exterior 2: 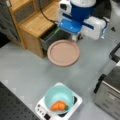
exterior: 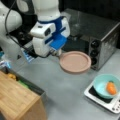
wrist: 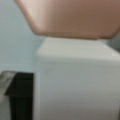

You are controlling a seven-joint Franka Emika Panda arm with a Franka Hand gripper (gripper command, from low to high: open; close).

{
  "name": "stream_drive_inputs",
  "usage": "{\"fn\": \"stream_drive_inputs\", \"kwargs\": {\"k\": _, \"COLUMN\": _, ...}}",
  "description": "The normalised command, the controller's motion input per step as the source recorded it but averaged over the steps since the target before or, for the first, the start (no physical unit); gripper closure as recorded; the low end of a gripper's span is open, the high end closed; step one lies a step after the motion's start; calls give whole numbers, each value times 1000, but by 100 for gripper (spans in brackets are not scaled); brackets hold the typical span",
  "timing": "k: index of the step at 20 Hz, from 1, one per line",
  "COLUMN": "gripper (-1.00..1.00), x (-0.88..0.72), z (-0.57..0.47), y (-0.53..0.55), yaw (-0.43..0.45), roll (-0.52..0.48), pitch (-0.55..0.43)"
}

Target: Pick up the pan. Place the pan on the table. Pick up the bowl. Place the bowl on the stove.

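The fingers are mostly hidden under the blue-and-white gripper (exterior: 57, 52), but the wrist view shows a white finger, which fills much of the frame, at the pan's pink rim; the jaws appear clamped on that rim. The dusty-pink pan (exterior: 75, 61) sits just beyond the gripper in both front views (exterior 2: 64, 52); it hangs well above the grey table (exterior: 62, 92). Nearer a front view's bottom, the teal bowl (exterior 2: 59, 97) sits on the stove (exterior 2: 77, 102) with an orange item (exterior 2: 58, 106) inside. A steel toaster oven (exterior: 102, 37) stands behind the pan, a wooden box (exterior: 17, 100) at a front view's left.
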Motion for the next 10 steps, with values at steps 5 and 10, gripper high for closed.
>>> {"fn": "stream_drive_inputs", "kwargs": {"k": 5, "gripper": 100, "x": 492, "z": 320, "y": -292, "yaw": 17, "roll": 159, "pitch": 183}}
{"fn": "stream_drive_inputs", "kwargs": {"k": 10, "gripper": 100, "x": 651, "z": 302, "y": -357, "yaw": 64, "roll": 115, "pitch": 194}}
